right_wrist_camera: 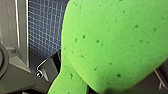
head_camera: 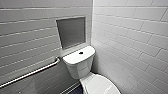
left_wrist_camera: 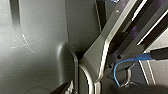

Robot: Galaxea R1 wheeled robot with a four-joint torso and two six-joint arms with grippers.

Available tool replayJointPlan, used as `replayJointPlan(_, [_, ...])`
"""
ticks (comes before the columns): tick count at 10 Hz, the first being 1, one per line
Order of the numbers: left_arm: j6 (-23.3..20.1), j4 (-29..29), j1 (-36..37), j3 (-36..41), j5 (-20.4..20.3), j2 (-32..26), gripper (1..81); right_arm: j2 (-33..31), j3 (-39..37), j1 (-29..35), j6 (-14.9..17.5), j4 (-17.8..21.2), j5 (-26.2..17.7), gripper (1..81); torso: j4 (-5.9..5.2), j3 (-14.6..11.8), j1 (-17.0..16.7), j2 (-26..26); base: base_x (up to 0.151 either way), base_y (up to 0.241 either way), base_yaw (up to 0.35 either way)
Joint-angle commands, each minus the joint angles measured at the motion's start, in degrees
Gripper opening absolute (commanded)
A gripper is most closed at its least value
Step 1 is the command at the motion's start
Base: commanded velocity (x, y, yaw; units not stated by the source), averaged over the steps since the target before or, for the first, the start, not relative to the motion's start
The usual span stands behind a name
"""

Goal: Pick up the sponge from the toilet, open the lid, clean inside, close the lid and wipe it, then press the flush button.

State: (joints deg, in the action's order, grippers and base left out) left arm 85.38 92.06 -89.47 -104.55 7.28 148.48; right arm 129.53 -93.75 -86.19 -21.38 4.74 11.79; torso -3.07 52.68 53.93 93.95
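You get bright, even light in the head view: the right wall (head_camera: 130, 37) reads clean white, while the left wall (head_camera: 25, 42) is greyer, in shade. The rail (head_camera: 32, 72) carries a thin glint, and the toilet (head_camera: 78, 60) is shadowed under its tank. Tile lines bow toward the edges. Your left wrist view is dim, with glare along a metal bar (left_wrist_camera: 105, 50). The sponge (right_wrist_camera: 115, 42) glows vivid, too near to focus.

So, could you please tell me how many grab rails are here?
1: a metal grab rail on the left wall, beside the toilet tank; more may be hidden.
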Motion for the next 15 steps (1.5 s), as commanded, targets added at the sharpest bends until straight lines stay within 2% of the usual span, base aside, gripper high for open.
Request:
replayJointPlan(1, [0.0, -2.0, 0.4, -4.5, 0.9, 1.9, 81.1, 3.2, -5.1, -2.9, 0.4, -5.2, -1.7, 1.0, 0.0, -5.4, -3.5, -5.4, 0.0, 0.0, 0.0])
replayJointPlan(2, [0.0, -2.4, 0.3, -7.4, 0.8, 3.6, 81.1, 5.2, -7.2, -3.8, 0.4, -6.3, -1.7, 1.0, 0.0, -1.8, -4.9, -7.5, 0.0, 0.0, 0.0])
replayJointPlan(3, [0.0, -2.5, 0.2, -9.8, 0.8, 5.0, 81.1, 6.6, -8.8, -4.4, 0.4, -6.9, -1.7, 1.0, 0.0, -3.3, -5.9, -9.1, 0.0, 0.0, 0.0])
replayJointPlan(5, [0.0, -2.8, 0.1, -15.6, 0.8, 8.1, 81.1, 10.8, -13.4, -5.0, 0.4, -9.6, -1.7, 1.0, 0.0, -4.2, -8.1, -12.4, 0.0, 0.0, 0.0])
replayJointPlan(9, [0.0, -4.2, 0.3, -24.0, 0.9, 12.2, 81.1, 18.5, -22.8, -6.1, 0.5, -10.6, -1.8, 1.0, 0.0, -4.4, -13.6, -20.9, 0.0, 0.0, 0.0])
replayJointPlan(10, [0.0, -4.3, 0.3, -26.0, 0.8, 13.1, 81.1, 19.7, -23.8, -6.1, 0.5, -10.6, -1.8, 1.0, 0.0, -5.8, -15.0, -23.0, 0.0, 0.0, 0.0])
replayJointPlan(11, [0.0, -4.3, 0.4, -28.7, 0.8, 14.3, 81.1, 21.0, -25.1, -6.1, 0.4, -10.6, -1.8, 1.0, 0.0, -8.6, -16.3, -25.1, 0.0, 0.0, 0.0])
replayJointPlan(15, [0.0, -4.3, 0.4, -32.0, 0.8, 15.2, 81.1, 23.5, -28.5, -6.1, 0.4, -10.5, -2.1, 1.0, 0.0, -14.6, -20.9, -32.2, 0.0, 0.0, 0.0])
